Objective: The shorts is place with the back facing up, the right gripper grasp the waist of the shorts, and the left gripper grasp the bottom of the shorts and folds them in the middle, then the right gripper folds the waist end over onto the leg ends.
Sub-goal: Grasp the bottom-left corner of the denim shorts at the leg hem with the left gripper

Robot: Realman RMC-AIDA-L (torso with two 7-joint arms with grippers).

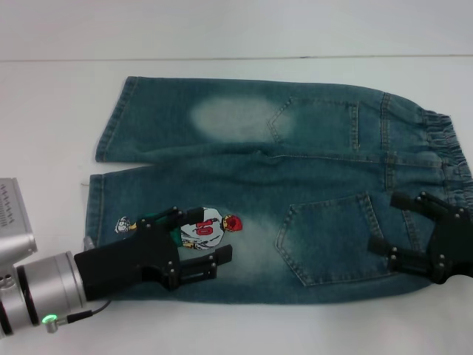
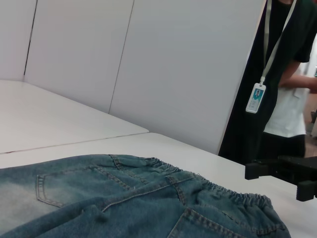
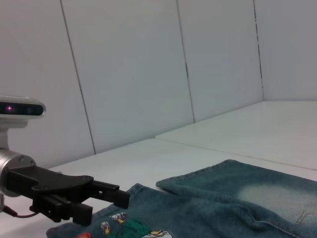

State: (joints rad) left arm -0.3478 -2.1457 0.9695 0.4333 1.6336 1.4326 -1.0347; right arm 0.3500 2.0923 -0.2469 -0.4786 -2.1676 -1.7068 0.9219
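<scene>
On the white worktop [image 1: 236, 329] the blue-green faded denim shorts [image 1: 295, 200] lie flat, back pockets up. Black left gripper [image 1: 209, 238], jaws apart, covers the cartoon print [image 1: 211, 228] near the leg hems; black open-frame right gripper [image 1: 397, 223], jaws apart, overhangs the ruched waist [image 1: 449, 151]. A person with a lanyard badge [image 2: 255, 98] stands beyond.

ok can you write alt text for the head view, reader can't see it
Blue-green denim shorts lie flat, back pockets up, on a white table, waist toward the right. The left claw, open, sits over the cartoon print near the leg ends. The right claw, also open, sits over the near pocket by the waist.
</scene>
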